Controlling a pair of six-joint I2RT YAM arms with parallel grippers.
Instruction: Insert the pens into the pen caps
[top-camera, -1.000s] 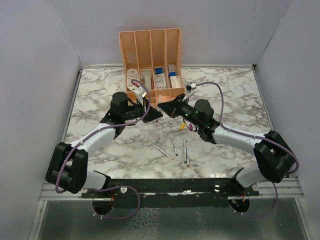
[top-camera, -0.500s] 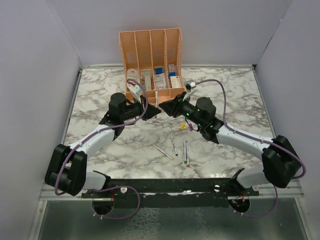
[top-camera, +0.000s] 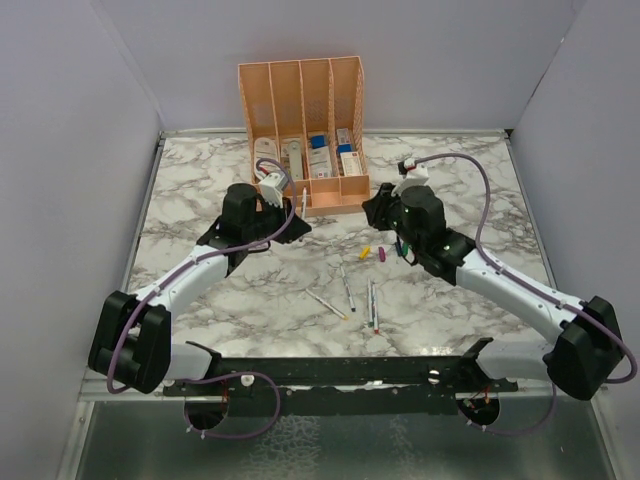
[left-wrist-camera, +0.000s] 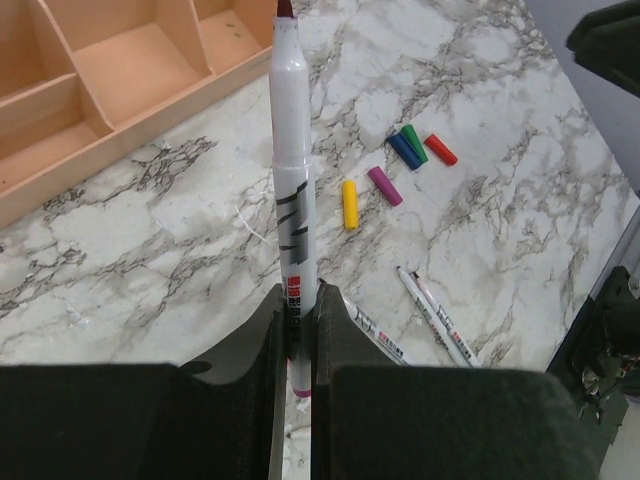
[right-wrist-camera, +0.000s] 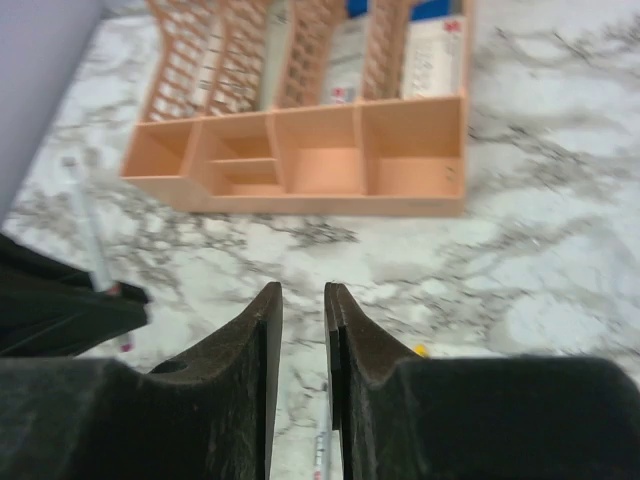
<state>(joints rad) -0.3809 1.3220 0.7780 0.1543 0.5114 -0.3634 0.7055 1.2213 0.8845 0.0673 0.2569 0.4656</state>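
Observation:
My left gripper (top-camera: 299, 220) (left-wrist-camera: 297, 296) is shut on a silver-grey pen (left-wrist-camera: 291, 170) (top-camera: 303, 200). The pen points away toward the orange organiser and shows a dark red tip. The yellow (left-wrist-camera: 349, 203), purple (left-wrist-camera: 385, 186), dark blue (left-wrist-camera: 403, 151), green (left-wrist-camera: 415, 143) and red (left-wrist-camera: 439, 149) pen caps lie loose on the marble. Other pens (top-camera: 347, 287) (left-wrist-camera: 432, 315) lie flat nearer the arm bases. My right gripper (top-camera: 373, 206) (right-wrist-camera: 302, 296) hovers right of the left one. It is open by a narrow gap with marble and a pen lying on it seen between its fingers. The right arm hides some caps in the top view.
The orange organiser (top-camera: 300, 100) (right-wrist-camera: 300, 160) stands at the back of the marble table (top-camera: 200, 180), white and blue stationery in its slots. Grey walls close in the left, right and back sides. A black rail (top-camera: 340, 370) runs along the near edge.
The right gripper let go at the pen, opened and drew back to the right. The left gripper kept the pen and shifted slightly left.

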